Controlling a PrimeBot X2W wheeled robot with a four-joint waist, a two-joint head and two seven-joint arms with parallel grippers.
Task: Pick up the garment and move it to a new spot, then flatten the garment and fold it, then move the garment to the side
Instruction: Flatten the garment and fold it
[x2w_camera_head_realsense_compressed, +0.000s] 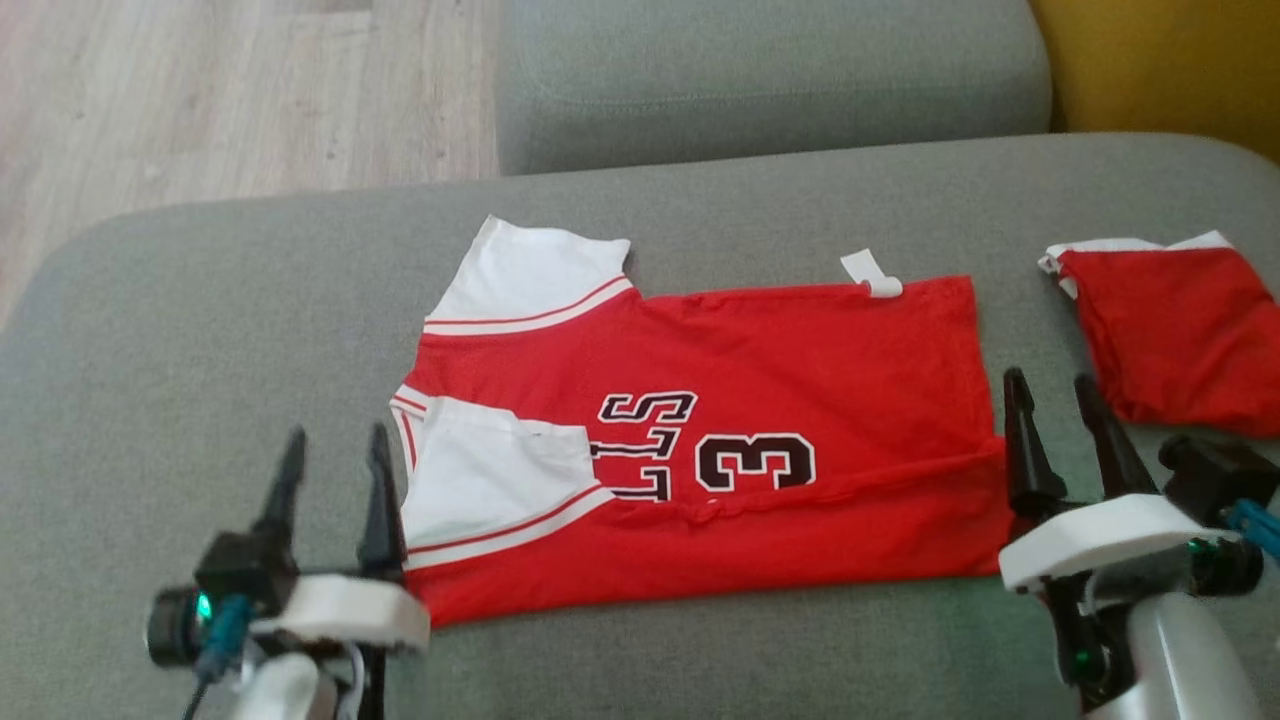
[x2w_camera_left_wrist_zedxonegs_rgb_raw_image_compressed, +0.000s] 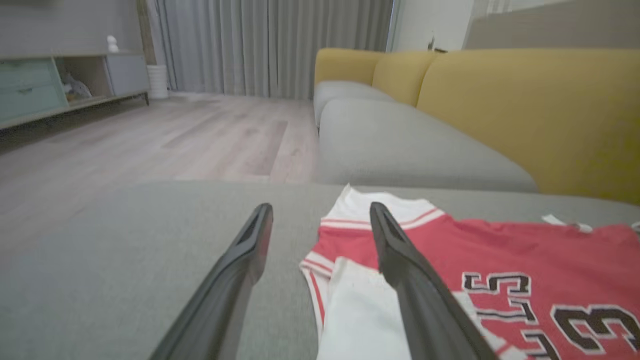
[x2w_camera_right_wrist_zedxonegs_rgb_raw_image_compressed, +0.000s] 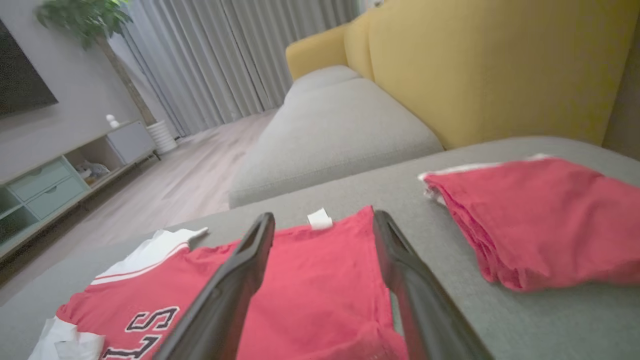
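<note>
My left gripper (x2w_camera_head_realsense_compressed: 337, 433) stands at the lower left of the head view, fingers spread wide and empty, just beside a white sleeve of the jersey (x2w_camera_head_realsense_compressed: 780, 350). My right gripper (x2w_camera_head_realsense_compressed: 1049, 378), also wide open and holding nothing, stands at the lower right by the hem. The jersey is thin red cloth with white, red-striped sleeves and black lettering. It lies flat mid-frame on the grey woven cushion (x2w_camera_head_realsense_compressed: 200, 330), with its lower edge turned up in a long fold. Bare upholstery runs wide to its left, as far as the cushion's rounded edge beside the pale wood floor (x2w_camera_head_realsense_compressed: 200, 90). To the right only a narrow strip parts it from a folded red pile (x2w_camera_head_realsense_compressed: 1180, 330). A white tag (x2w_camera_head_realsense_compressed: 870, 275) juts from the jersey's upper edge.
</note>
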